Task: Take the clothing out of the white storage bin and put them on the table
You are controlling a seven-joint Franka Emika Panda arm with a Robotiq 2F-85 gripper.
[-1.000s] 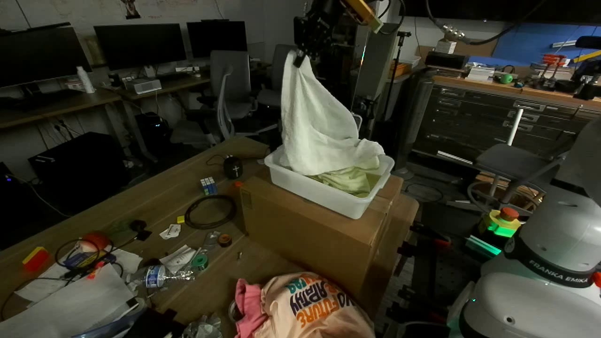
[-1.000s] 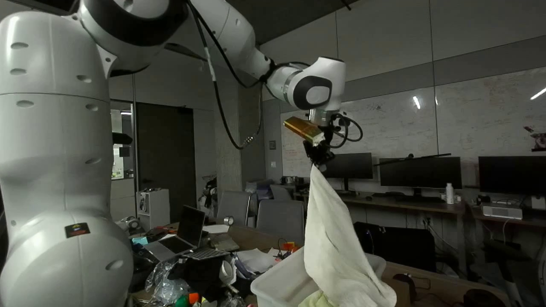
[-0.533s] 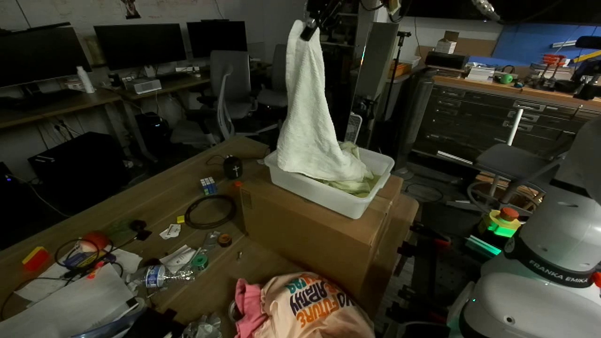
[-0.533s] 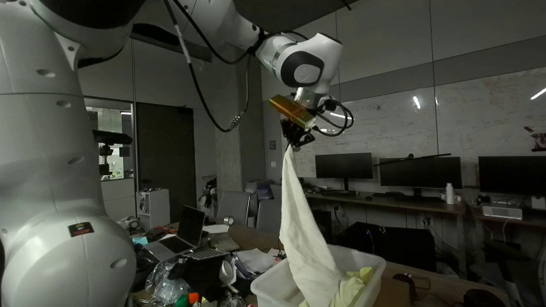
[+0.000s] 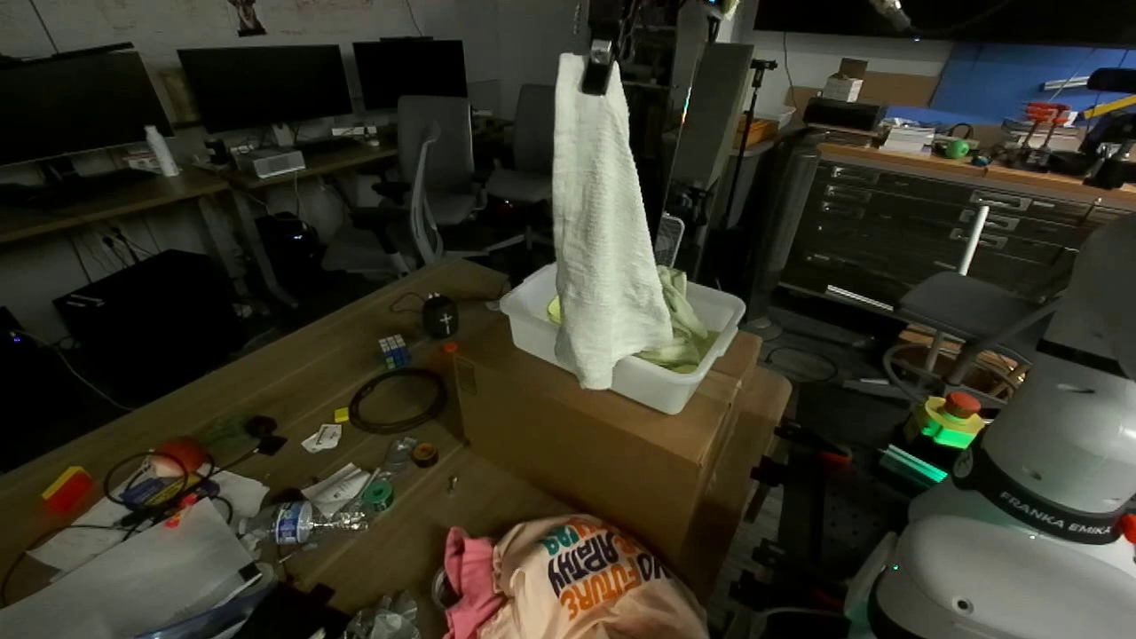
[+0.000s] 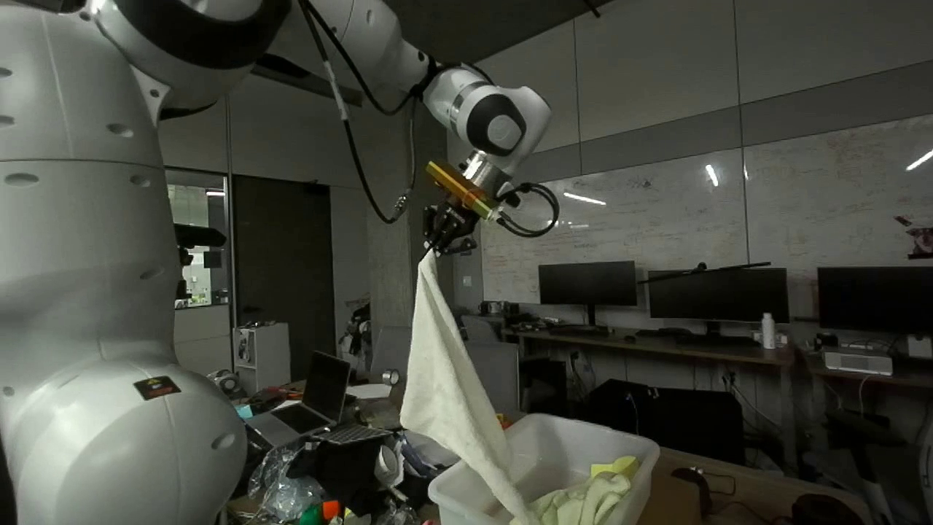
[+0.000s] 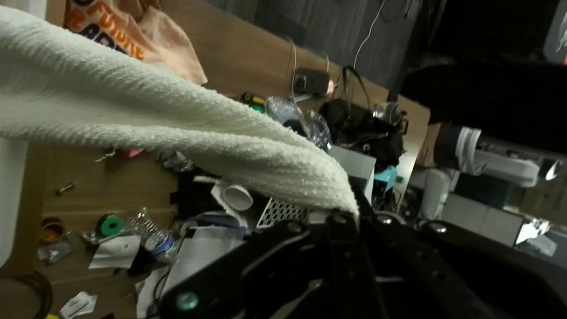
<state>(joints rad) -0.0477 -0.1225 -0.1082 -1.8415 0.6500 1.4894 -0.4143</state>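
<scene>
My gripper (image 5: pixel 599 71) is shut on the top corner of a white towel-like cloth (image 5: pixel 603 213), high above the white storage bin (image 5: pixel 661 390). The cloth hangs down, and its lower end overlaps the bin's near wall; I cannot tell whether it touches. In an exterior view the gripper (image 6: pixel 431 249) holds the cloth (image 6: pixel 444 372) up to the left of the bin (image 6: pixel 466 487). Pale green cloth (image 6: pixel 579 504) and a yellow piece (image 6: pixel 616 467) lie in the bin. In the wrist view the fingertips (image 7: pixel 358 217) pinch the cloth (image 7: pixel 212 141).
The bin stands on a cardboard box (image 5: pixel 577 444) on the wooden table (image 5: pixel 497 484). A peach printed garment (image 5: pixel 603 577) and a pink cloth (image 5: pixel 470 577) lie before the box. A bottle (image 5: pixel 297 522), papers, a cable coil (image 5: pixel 397 429) and a laptop (image 6: pixel 306 408) clutter the table.
The gripper has risen, then dipped slightly, carrying the white cloth out over the bin's near wall. The cloth has slid off the pale green cloth, which now shows more.
</scene>
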